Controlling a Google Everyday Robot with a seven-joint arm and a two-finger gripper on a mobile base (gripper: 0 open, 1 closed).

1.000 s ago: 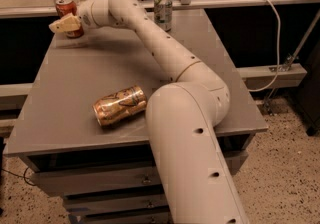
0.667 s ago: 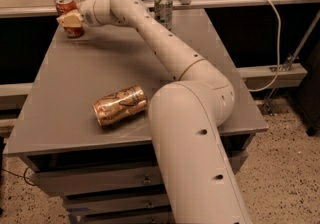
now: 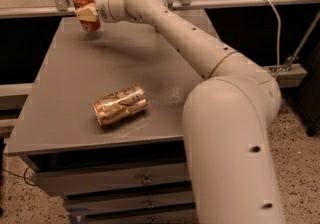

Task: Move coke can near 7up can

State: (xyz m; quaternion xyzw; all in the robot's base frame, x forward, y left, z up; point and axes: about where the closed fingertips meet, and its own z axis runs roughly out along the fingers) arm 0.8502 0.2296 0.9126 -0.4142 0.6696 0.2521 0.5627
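At the far left corner of the table (image 3: 60, 113), my gripper (image 3: 88, 15) pinches the coke can (image 3: 83, 1). The grasp looks done, and I judge the carry rightward remains. A gold can (image 3: 120, 105) lies on its side nearer. The arm (image 3: 200, 43) hides the 7up can.

The red coke can (image 3: 84, 4), an aluminium cylinder with white script and a silver top, is nearly upright with a slight lean. It sits inside the gripper (image 3: 88, 16), whose cream fingers are closed on the lower half of its body. The pale green-and-white 7up can (image 3: 167, 0) is well apart from the gripper, to its right in the view. The arm hides nearly all of it, so only a sliver near its top shows.
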